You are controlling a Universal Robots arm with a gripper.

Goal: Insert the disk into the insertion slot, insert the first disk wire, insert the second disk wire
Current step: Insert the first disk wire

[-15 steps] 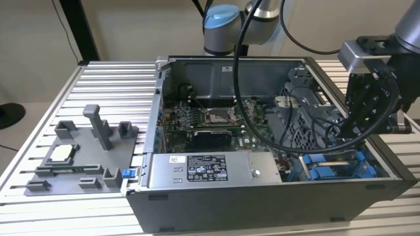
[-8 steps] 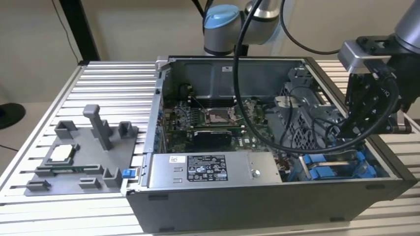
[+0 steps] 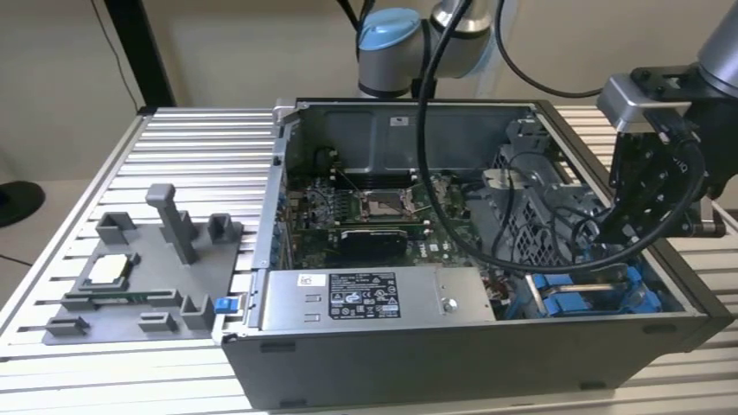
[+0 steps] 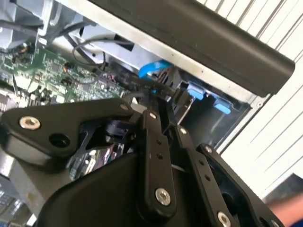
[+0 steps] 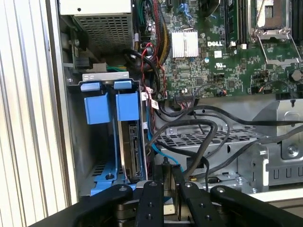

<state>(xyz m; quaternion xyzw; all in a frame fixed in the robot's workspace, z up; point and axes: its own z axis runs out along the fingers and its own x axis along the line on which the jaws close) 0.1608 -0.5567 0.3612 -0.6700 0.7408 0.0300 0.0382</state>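
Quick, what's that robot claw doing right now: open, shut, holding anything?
Gripper: shut, it seems, pinching the end of the blue wire beside the disk.

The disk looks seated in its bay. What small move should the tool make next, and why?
Probably a short, slow approach of the tool toward the disk's exposed connector edge. The disk sits in the insertion slot between blue rails, its connector edge appears unplugged, and a thin blue wire runs right up to the tool's tip, just beside that edge.
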